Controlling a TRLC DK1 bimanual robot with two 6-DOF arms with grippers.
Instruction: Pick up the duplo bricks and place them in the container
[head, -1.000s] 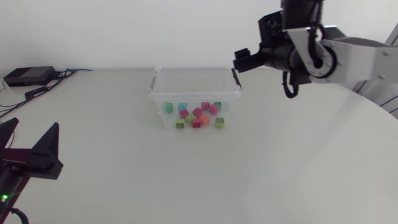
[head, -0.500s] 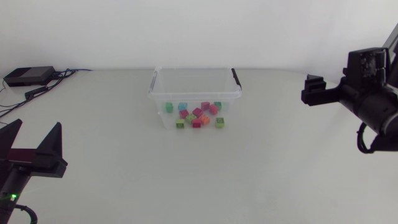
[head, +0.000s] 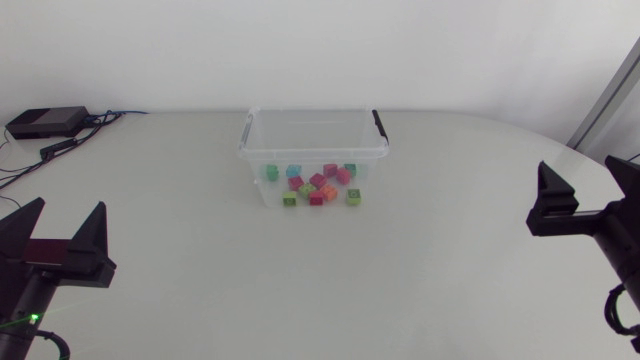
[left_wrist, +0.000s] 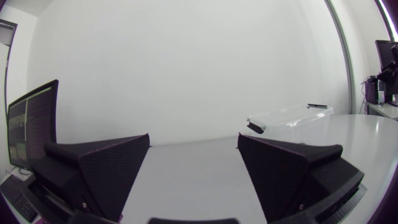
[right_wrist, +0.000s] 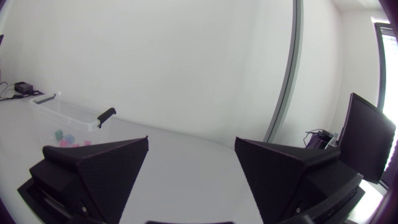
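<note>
A clear plastic container (head: 310, 155) with black handle clips sits at the upper centre of the head view, its long axis running across the frame. Small coloured duplo bricks (head: 318, 181) in pink, red, green, teal and orange lie loose on its floor, and no brick shows on the pale grey table (head: 400, 280) outside it. The left gripper (head: 66, 212) sits at the frame's lower left and the right gripper (right_wrist: 191, 148) at the right edge. Both are well apart from the container, on opposite sides of it, and neither is clearly the nearer. Each has its two broad black fingers spread wide, with nothing between them. In either wrist view the container lies far ahead and off to one side of the fingers, not in line with them. The tabletop is smooth and flat, and nothing stands between either gripper and the container; a black box (head: 45, 122) with cables rests at the upper left. Judged from this, the collecting looks finished, with nothing left to lift.
</note>
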